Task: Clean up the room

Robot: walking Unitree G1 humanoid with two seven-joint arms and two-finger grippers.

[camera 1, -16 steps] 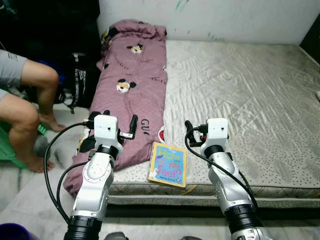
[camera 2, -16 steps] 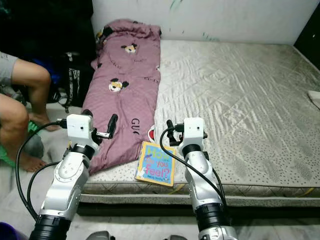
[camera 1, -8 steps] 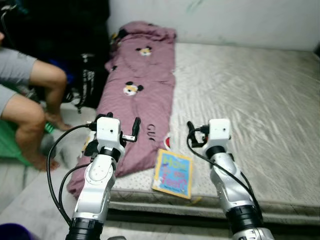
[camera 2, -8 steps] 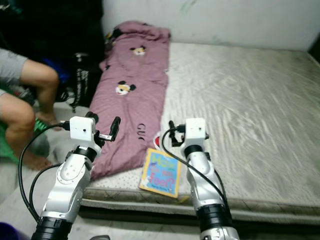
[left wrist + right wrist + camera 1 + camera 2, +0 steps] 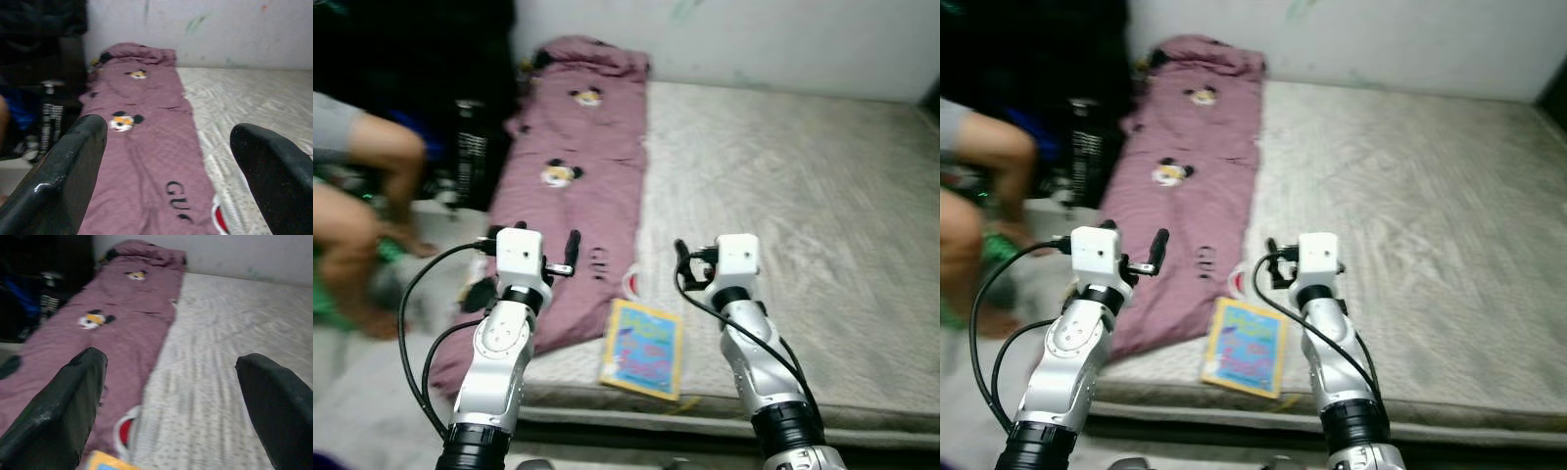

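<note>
A blue and yellow picture book (image 5: 643,349) lies flat on the grey mattress (image 5: 803,196), at its front edge. A purple blanket (image 5: 578,186) with cartoon mouse prints runs along the mattress's left side and hangs over its corner. A small red and white thing (image 5: 125,431) lies at the blanket's edge, just beyond the book. My left gripper (image 5: 171,132) is held over the blanket's near end, open and empty. To the right of the book, my right gripper (image 5: 173,364) hovers above the mattress's front part, open with nothing between its fingers.
A person's bare legs (image 5: 362,186) are on the left beside the bed, over a green thing. A black bag (image 5: 470,147) stands against the dark corner behind them. A pale wall (image 5: 754,39) bounds the mattress at the back.
The whole picture has swayed sideways and turned blurry, so the camera moved. Both arms keep the same pose with open fingers. The book and blanket lie as before.
</note>
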